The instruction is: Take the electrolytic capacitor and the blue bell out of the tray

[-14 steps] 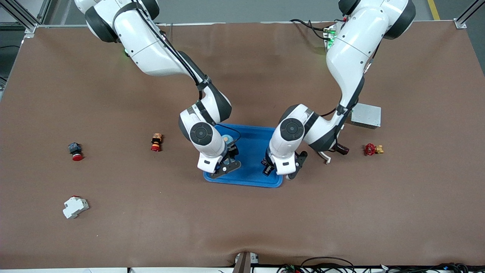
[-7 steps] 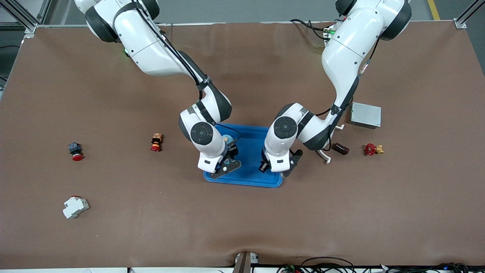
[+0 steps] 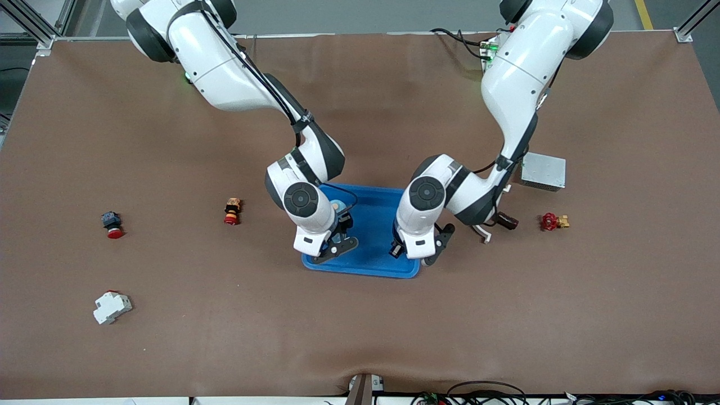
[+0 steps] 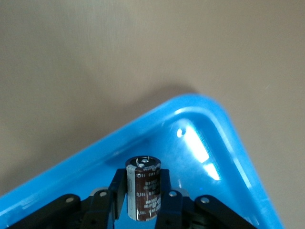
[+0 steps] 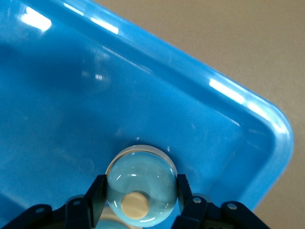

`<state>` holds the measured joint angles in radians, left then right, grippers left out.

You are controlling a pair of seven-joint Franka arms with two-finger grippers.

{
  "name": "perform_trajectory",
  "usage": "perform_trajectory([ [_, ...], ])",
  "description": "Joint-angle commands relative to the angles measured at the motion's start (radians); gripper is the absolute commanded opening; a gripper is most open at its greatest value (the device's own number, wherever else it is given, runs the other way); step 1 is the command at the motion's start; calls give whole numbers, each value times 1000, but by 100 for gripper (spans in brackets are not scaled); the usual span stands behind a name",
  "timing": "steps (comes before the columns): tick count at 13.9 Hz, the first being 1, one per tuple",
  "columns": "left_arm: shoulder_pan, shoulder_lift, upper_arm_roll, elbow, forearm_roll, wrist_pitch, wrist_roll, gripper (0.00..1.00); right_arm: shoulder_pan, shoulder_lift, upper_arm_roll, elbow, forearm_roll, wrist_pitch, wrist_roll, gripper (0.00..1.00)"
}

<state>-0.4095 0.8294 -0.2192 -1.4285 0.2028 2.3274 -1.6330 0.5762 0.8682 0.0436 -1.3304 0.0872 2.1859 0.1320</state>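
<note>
Left end effector [image 4: 143,210] is clenched on the electrolytic capacitor [image 4: 143,188], upright over the tray [image 3: 377,214] corner at about 4 o'clock. Right end effector [image 5: 140,200] grips the blue bell [image 5: 141,185], at the tray's 9 o'clock side. Both are grasped, neither yet out; lifting and setting down on the worktop remain.

From the front, the right arm's wrist covers most of the blue bell [image 3: 336,206] and the left arm's hides the electrolytic capacitor [image 4: 143,188], whose lower end the left wrist view shows.
</note>
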Motion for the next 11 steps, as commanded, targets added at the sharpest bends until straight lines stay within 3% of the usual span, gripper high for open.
perform_trajectory([
  [1,37,-88,1,-6,17,-89,44,0,-4,-66,-10,22,0,-92,2,0],
  [7,173,-265,-11,-21,0,-365,356,0,-97,-250,-8,-24,5,-248,-203,0],
  [11,303,-367,-9,-136,-2,-441,667,0,-185,-432,-11,-199,-4,-273,-373,0],
])
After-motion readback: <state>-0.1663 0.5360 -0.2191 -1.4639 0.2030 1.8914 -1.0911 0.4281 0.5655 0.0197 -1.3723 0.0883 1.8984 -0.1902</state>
